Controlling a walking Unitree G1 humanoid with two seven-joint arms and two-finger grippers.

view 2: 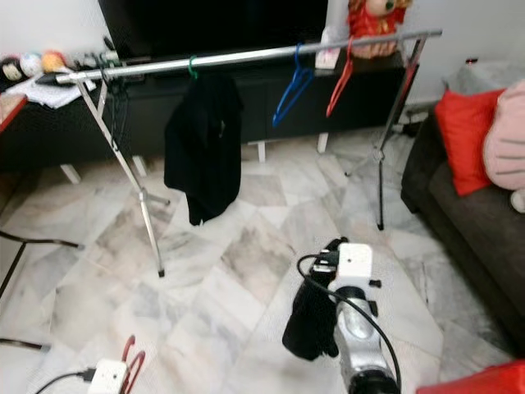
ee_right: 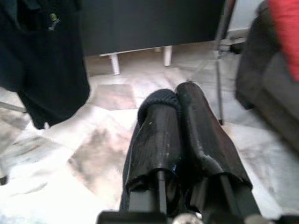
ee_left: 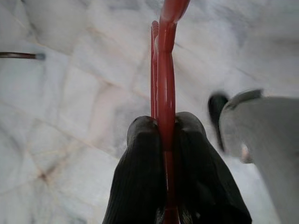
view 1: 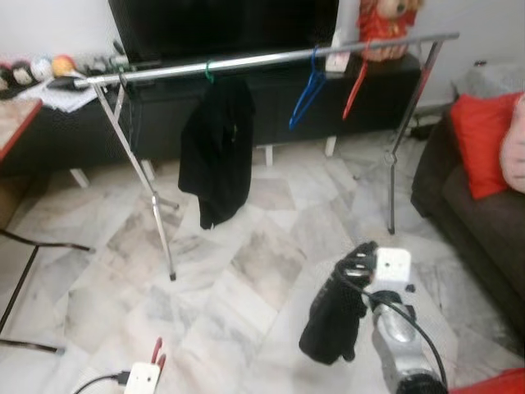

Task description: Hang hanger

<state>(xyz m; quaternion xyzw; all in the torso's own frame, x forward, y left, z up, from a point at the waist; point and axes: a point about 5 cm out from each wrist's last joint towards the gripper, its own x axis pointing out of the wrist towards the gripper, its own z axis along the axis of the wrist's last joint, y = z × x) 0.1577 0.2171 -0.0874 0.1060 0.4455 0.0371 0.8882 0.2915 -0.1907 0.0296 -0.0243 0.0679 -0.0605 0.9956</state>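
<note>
While your left gripper [ee_left: 163, 135] pinches the red hanger [ee_left: 163, 79] low over the marble floor [view 1: 246, 271], nothing has reached the rail [view 1: 262, 59] yet, so the lift and the hooking both remain. Your right gripper [ee_right: 180, 112] has its fingers pressed together on a dark cloth [view 1: 332, 320] draped below it, well short of the rack. On the rail already: a black garment [view 1: 217, 148] on a green hook, a blue hanger [view 1: 308, 94] and another red one [view 1: 354, 86]; sofa [view 1: 476, 213] with red cushion [view 1: 484, 139] crowds your right.

Glossy red plastic hanger [ee_left: 164, 93], shiny metal rail [view 1: 262, 59], polished marble floor [view 1: 246, 271].
</note>
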